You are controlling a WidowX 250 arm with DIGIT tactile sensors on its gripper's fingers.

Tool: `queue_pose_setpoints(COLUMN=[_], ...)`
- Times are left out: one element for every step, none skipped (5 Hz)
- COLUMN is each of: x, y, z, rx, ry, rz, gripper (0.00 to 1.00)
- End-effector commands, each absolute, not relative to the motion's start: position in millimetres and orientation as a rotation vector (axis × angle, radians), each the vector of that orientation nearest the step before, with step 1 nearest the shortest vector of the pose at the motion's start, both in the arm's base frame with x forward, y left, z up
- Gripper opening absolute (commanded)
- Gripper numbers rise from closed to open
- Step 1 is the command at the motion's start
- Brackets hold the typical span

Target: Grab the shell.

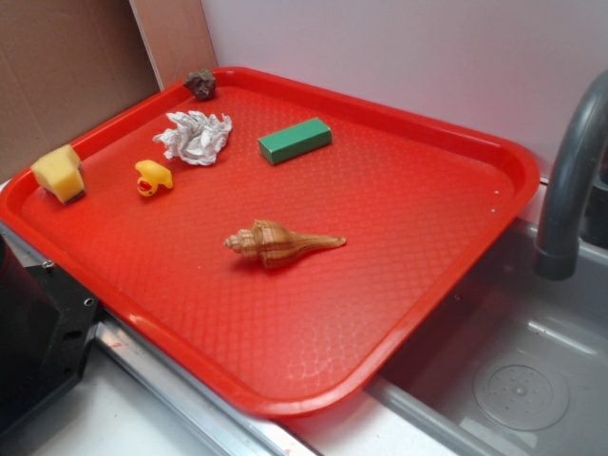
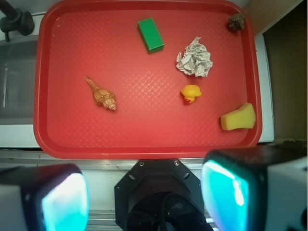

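Shell sits untouched mid-tray, nothing grabbed yet. Gripper hangs high above the near edge, fingers spread wide; whole approach left.

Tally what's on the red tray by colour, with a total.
Yellow: 2, sponge, toy duck
Green: 1, block
White: 1, crumpled paper ball
Tan-brown: 1, shell
Dark brown-grey: 1, rocky lump
Total: 6

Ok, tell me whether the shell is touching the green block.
No, the shell lies alone near the middle of the red tray, with bare tray between it and the green block.
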State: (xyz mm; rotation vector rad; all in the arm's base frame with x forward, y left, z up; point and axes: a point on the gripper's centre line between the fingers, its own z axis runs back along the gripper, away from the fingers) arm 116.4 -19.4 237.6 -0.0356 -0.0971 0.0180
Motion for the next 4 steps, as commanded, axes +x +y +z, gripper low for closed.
queue_pose_setpoints(x=[116.4,139.5,161.1,165.1], y=[-19.4,-46.3,-72.2,-91.5], z=[237.6,212.2,187.4,164.7], rx=[-0.036,-0.056,-0.065,-0.087], ry=[-0.097,-0.095,-0.101,-0.155], rz=[0.018,-0.224,-0.374,-0.493], gripper=[1.00,1.00,1.00,1.00])
